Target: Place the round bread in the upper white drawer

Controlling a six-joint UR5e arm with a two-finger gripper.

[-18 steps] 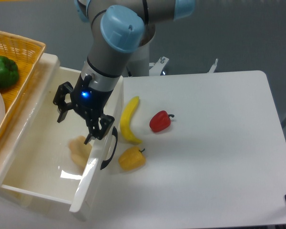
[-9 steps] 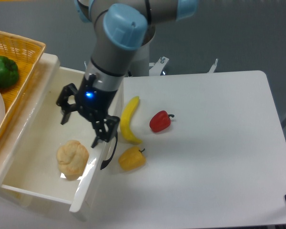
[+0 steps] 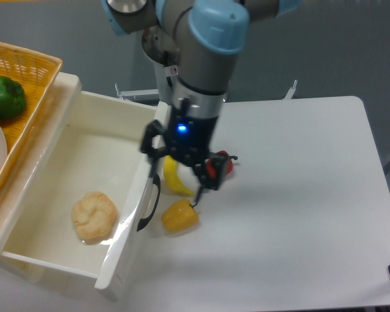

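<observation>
My arm (image 3: 198,65) is built of smooth silver-grey tubes, joined by rounded caps in pale blue; the biggest cap faces the camera and has a small dimple in its middle. Below the grey wrist I carry a black collar with a small bright blue light glowing on it. From there hangs my gripper (image 3: 179,168), all black, made of angular linkages and two thin fingers (image 3: 201,184) with narrow tips. Behind me stands a white base column.

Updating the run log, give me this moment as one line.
round bread: lying in upper white drawer | gripper: open, empty, over table | drawer: open
</observation>
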